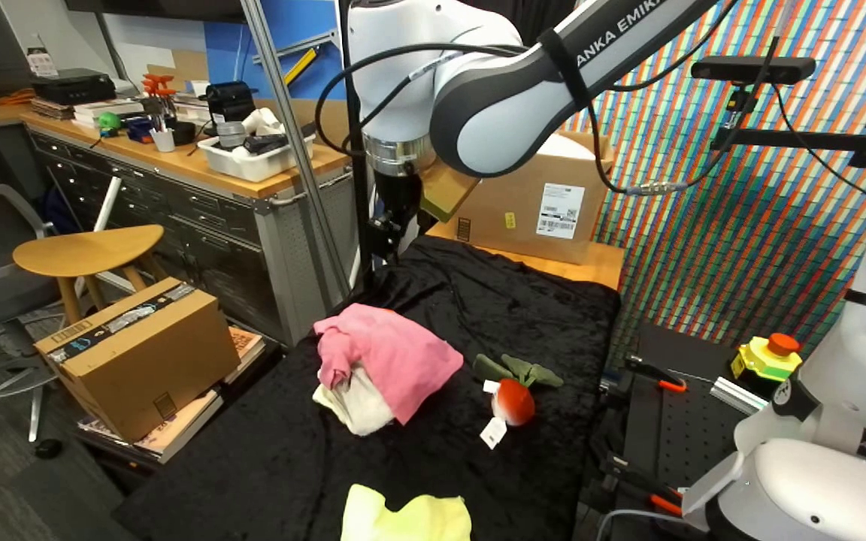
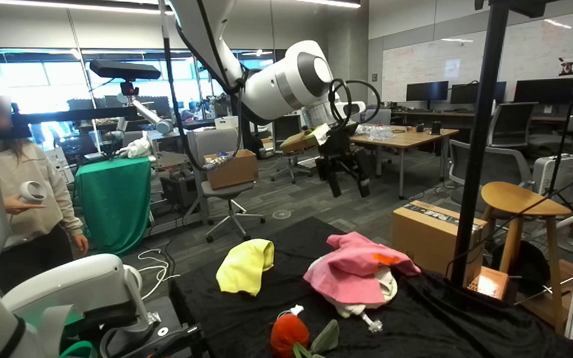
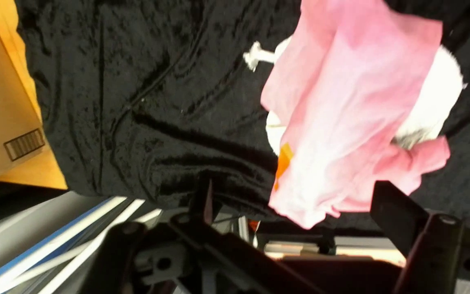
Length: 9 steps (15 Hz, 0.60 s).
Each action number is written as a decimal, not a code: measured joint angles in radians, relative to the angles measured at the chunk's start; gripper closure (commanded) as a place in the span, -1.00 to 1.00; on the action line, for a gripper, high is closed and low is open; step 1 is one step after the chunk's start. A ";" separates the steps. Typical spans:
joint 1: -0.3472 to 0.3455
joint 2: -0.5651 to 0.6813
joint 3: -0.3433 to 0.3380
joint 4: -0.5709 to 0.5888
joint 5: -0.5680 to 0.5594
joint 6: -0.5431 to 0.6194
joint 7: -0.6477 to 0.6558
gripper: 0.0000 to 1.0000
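Note:
My gripper [image 2: 349, 191] hangs open and empty above the far side of the black-covered table, touching nothing. It shows dark and side-on in an exterior view [image 1: 388, 244]; its fingers stand wide apart in the wrist view [image 3: 295, 188]. Nearest below is a crumpled pink cloth [image 1: 395, 357] with an orange patch [image 3: 284, 161]. The pink cloth [image 3: 349, 94] lies over a cream-white item [image 3: 443, 90] with a knotted end, mostly hidden. A yellow cloth [image 2: 245, 268] lies apart from it. A red plush toy [image 1: 514, 402] with green leaves and white tags lies on the table.
Black velvet cloth [image 1: 252, 466] covers the table. A cardboard box [image 1: 531, 203] stands at its end, and another box [image 1: 147, 353] beside it. A metal post [image 1: 298, 143] rises near the gripper. A second white arm [image 1: 839, 421] and a person [image 2: 28, 184] are nearby.

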 measured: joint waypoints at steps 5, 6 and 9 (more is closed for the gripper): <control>0.010 0.004 0.000 -0.079 0.133 -0.070 -0.170 -1.00; 0.012 0.007 0.000 -0.093 0.133 -0.069 -0.170 -1.00; 0.014 0.020 -0.007 -0.136 0.136 -0.035 -0.166 -1.00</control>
